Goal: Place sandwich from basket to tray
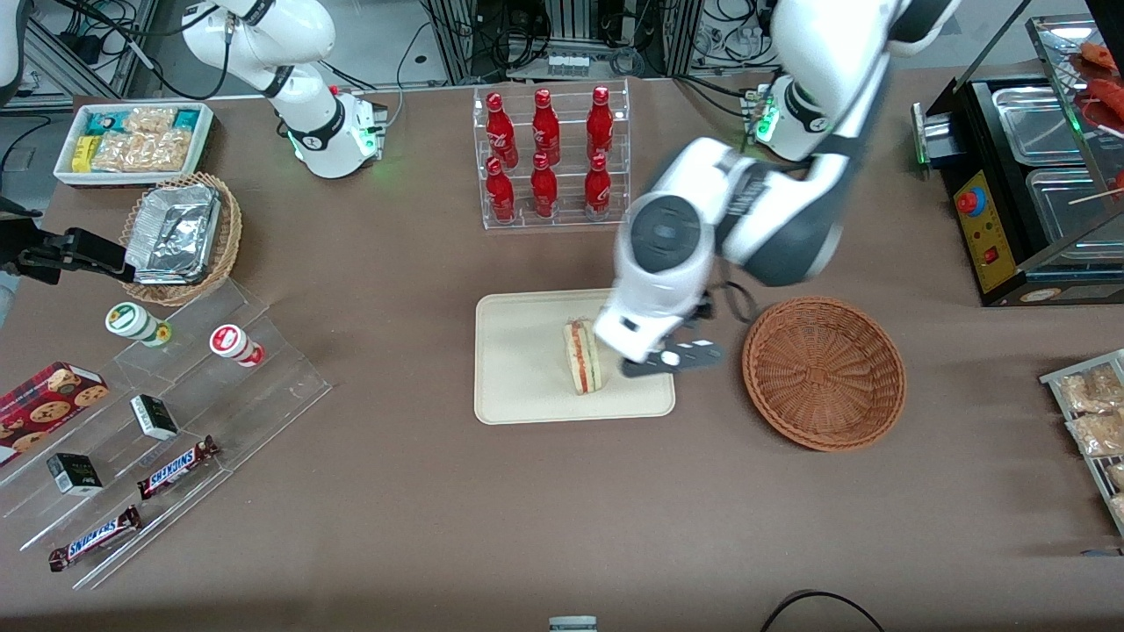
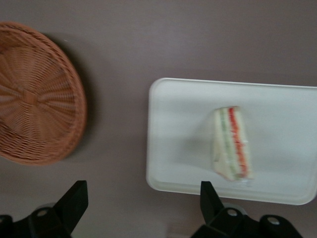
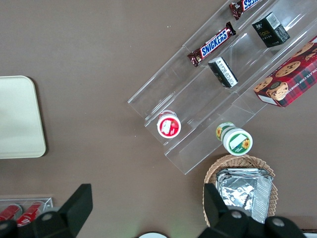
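End effector moves open over tray edge, beside sandwich.

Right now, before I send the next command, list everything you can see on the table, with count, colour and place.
sandwich: one, white bread with red and green filling, lying on the tray
tray: one, cream, mid-table, nearer the front camera than the bottles
basket: one, reddish-brown wicker, empty, beside the tray toward the working arm's end
bottles: six, red, in a clear rack
foil basket: one, tan wicker with silver foil, toward the parked arm's end
snack bin: one, white, farther from the front camera than the foil basket
Snickers bars: two, brown, on the clear stepped stand
cookie box: one, red, same stand
gripper: one, black jaws open and empty, over the tray edge nearest the reddish-brown basket
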Available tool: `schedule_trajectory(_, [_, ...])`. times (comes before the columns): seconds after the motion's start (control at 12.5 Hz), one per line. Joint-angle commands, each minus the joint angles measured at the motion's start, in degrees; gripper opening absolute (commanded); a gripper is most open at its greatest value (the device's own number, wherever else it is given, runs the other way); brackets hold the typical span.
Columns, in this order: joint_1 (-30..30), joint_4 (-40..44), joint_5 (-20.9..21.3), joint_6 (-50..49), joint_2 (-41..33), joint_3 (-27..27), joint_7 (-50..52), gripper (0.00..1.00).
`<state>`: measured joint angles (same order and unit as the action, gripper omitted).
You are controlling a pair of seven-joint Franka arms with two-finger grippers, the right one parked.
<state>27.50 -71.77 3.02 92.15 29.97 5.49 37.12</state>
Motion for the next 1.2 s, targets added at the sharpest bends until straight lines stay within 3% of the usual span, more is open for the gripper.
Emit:
schedule_trajectory(0.0, [-7.7, -11.0, -1.18, 0.14, -9.55, 0.4, -11.85, 1.0])
schedule_trajectory(0.48, [-22.38, -20.96, -2.76, -2.22, -22.05, 0.32, -37.79, 1.0])
schedule_trajectory(0.64, [-23.54, -21.39, -2.67, -4.17, -24.86, 0.05, -40.63, 1.0])
schedule_trajectory(0.88, [-30.39, -21.93, -2.76, -8.29, -29.52, 2.86, -42.47, 1.0])
schedule_trajectory(1.12, [-30.67, -20.96, -2.76, -12.42, -33.39, 2.16, -45.38, 1.0])
